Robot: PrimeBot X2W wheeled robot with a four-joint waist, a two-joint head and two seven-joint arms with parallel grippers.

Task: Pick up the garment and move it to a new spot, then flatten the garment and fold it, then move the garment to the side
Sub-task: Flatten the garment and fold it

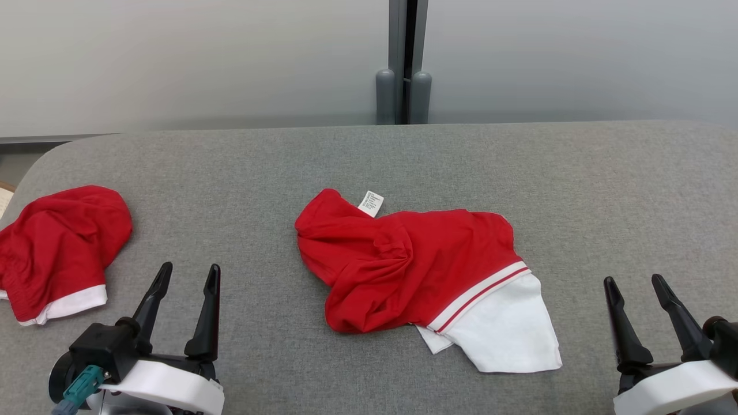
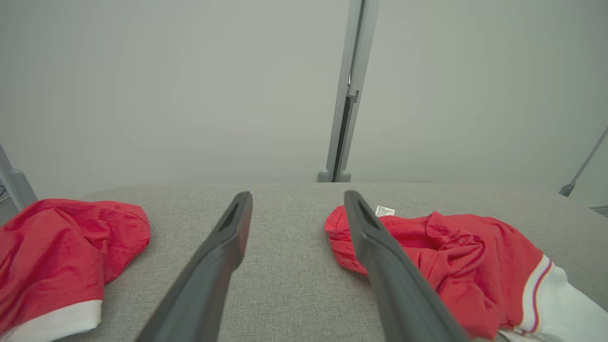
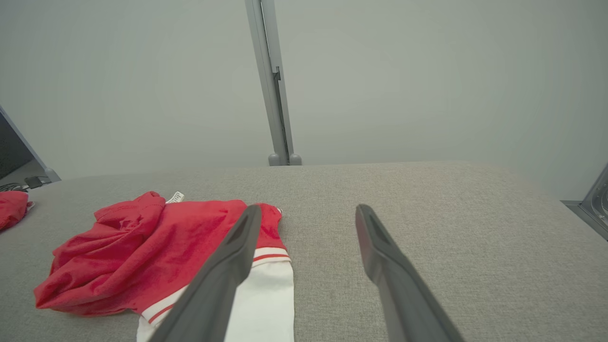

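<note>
We're hovering the left gripper and right gripper at the lower corners, jaws spread wide, holding nothing. The garment is lying crumpled mid-frame on the grey table, between them. Its long axis is running upper left to lower right, and its white end is sitting nearer the right gripper, likely the first reach.

Head view: high, facing forward and down onto the grey fabric-covered table. Both wrist views: low, close above that surface, facing level toward the pale grey wall. All three share the crumpled red-and-white garment.
</note>
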